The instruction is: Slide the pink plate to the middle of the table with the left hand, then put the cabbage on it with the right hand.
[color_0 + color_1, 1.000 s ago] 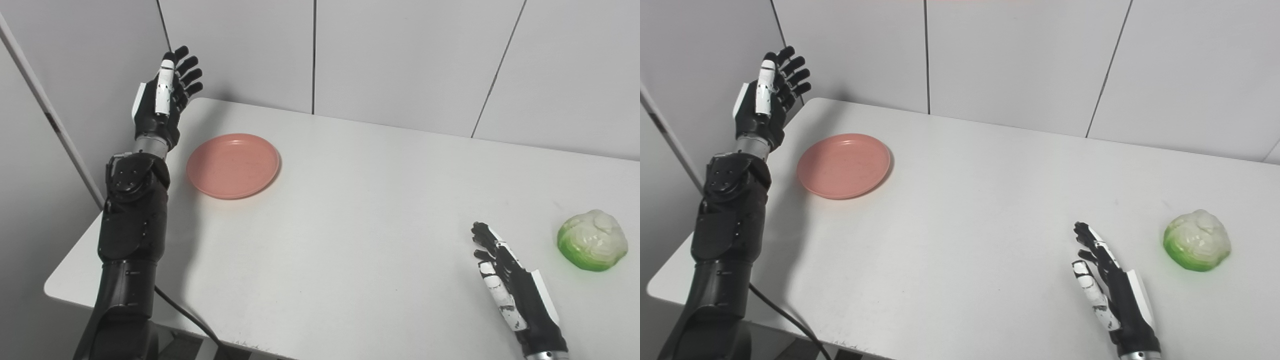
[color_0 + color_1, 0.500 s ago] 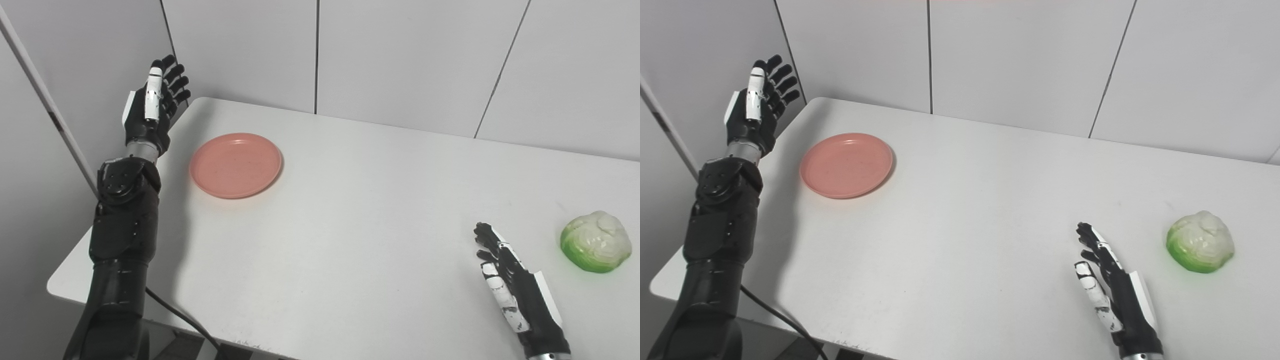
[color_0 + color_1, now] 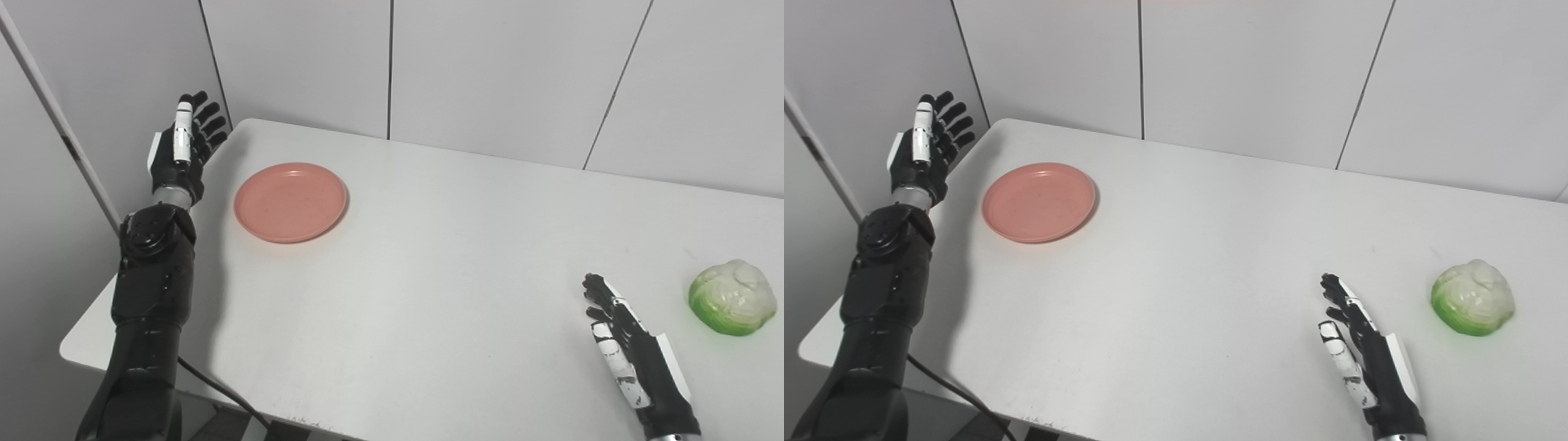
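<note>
The pink plate (image 3: pixel 290 201) lies flat near the far left corner of the white table (image 3: pixel 441 257). My left hand (image 3: pixel 182 144) is raised beside the table's left edge, left of the plate and apart from it, open with fingers spread upward. A green and white cabbage (image 3: pixel 732 297) rests at the table's right side. My right hand (image 3: pixel 625 349) hovers low near the front edge, left of the cabbage with a clear gap, open and holding nothing.
Grey wall panels (image 3: pixel 490 73) close off the back and left of the table. A black cable (image 3: pixel 214 386) hangs below the front left corner. The left forearm (image 3: pixel 153 282) runs along the table's left edge.
My left hand has dropped lower and drawn slightly left, away from the plate. The view has shifted a little. Plate, cabbage and right hand stay put.
</note>
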Controlling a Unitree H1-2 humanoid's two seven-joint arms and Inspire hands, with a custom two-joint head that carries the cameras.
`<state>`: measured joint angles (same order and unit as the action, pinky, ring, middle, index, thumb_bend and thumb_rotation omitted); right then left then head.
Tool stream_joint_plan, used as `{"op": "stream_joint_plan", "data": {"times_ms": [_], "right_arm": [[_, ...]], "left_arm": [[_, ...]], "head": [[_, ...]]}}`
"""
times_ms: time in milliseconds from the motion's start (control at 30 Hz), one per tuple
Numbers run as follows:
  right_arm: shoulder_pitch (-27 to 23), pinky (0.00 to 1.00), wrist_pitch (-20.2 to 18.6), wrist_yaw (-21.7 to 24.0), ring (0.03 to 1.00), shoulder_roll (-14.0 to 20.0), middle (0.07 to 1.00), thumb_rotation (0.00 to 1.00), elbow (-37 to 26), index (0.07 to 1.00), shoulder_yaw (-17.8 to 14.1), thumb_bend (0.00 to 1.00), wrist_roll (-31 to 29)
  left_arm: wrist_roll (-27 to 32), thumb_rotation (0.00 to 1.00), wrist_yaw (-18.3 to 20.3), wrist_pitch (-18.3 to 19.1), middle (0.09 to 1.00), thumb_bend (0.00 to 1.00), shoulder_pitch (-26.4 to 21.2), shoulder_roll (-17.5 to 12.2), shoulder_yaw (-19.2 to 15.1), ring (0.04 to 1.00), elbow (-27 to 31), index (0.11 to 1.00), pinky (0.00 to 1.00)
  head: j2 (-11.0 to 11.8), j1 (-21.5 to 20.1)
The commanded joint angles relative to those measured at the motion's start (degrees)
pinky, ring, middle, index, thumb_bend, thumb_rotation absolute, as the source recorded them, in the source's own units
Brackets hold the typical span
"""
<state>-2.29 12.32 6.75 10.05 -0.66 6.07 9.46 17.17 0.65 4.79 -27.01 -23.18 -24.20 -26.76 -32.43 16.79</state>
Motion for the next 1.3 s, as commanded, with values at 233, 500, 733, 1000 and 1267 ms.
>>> {"op": "stream_joint_plan", "data": {"times_ms": [233,500,733,1000,1267], "right_arm": [[0.3,0.84,-0.4,-0.3,0.890,-0.1,0.891,1.00,3.0,0.884,-0.4,0.34,-0.6],[0.3,0.84,0.2,-0.4,0.888,0.1,0.890,1.00,3.0,0.882,-0.3,0.34,0.0],[0.4,0.84,-0.4,-0.1,0.893,0.0,0.893,1.00,2.9,0.884,-0.4,0.35,-0.9],[0.3,0.84,0.1,-0.4,0.887,0.0,0.890,1.00,3.1,0.882,-0.3,0.35,-0.1],[0.4,0.84,-0.4,-0.1,0.893,-0.1,0.896,1.00,2.7,0.887,-0.3,0.35,-0.6]], "left_arm": [[0.8,1.00,1.2,-6.4,0.872,0.42,-3.9,-2.4,-0.4,0.868,-6.6,0.856,0.87],[2.1,1.00,4.3,-7.2,0.892,0.39,-3.3,-2.6,0.3,0.882,-9.4,0.886,0.85],[0.8,1.00,3.7,-7.8,0.872,0.42,-3.3,-2.5,1.3,0.861,-12.3,0.870,0.85],[0.5,1.00,4.4,-10.3,0.875,0.42,-3.0,-1.8,2.7,0.868,-15.8,0.853,0.83],[2.0,1.00,6.0,-9.0,0.891,0.43,-1.6,0.5,3.9,0.883,-14.2,0.881,0.87]], "head": [[0.0,0.0],[-0.1,0.1],[-0.3,0.0],[-0.2,-0.1],[-0.3,-0.2]]}}
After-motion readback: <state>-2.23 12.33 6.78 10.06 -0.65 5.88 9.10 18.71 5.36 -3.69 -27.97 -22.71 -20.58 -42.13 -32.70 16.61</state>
